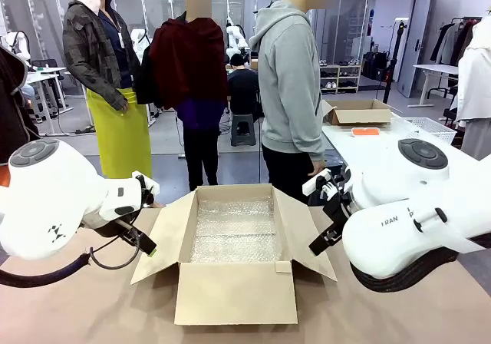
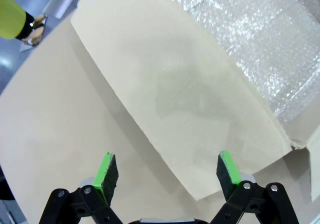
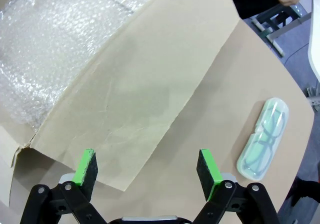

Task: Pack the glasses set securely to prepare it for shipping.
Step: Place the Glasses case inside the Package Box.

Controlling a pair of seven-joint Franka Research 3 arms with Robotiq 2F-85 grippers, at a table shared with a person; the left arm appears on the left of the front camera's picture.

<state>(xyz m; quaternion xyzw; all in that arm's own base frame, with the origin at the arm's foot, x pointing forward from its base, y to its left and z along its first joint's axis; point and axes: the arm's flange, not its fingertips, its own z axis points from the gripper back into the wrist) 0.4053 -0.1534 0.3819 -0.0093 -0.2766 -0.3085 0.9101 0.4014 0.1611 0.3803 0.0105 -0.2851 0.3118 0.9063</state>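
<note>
One case of the glasses set, a mint-green translucent case (image 3: pixel 263 138) with spectacles showing inside, lies flat on the tan table to the right of the box in the right wrist view. My right gripper (image 3: pixel 146 176) hangs open over the box's right flap (image 3: pixel 150 89), apart from the case, with nothing between its green pads. On the other side, my left gripper (image 2: pixel 166 176) is open and empty above the left flap (image 2: pixel 190 99). From the front, the open cardboard box (image 1: pixel 234 294) stands mid-table between the left gripper (image 1: pixel 148 248) and right gripper (image 1: pixel 317 246), lined with bubble wrap (image 1: pixel 234 233).
A person in a grey hoodie (image 1: pixel 291 83) stands at the far side of the table, behind the box. A white table at the back right carries another open box (image 1: pixel 360 114) and a small flat orange object (image 1: pixel 365 131). Bare tabletop (image 1: pixel 92 305) lies left and front of the box.
</note>
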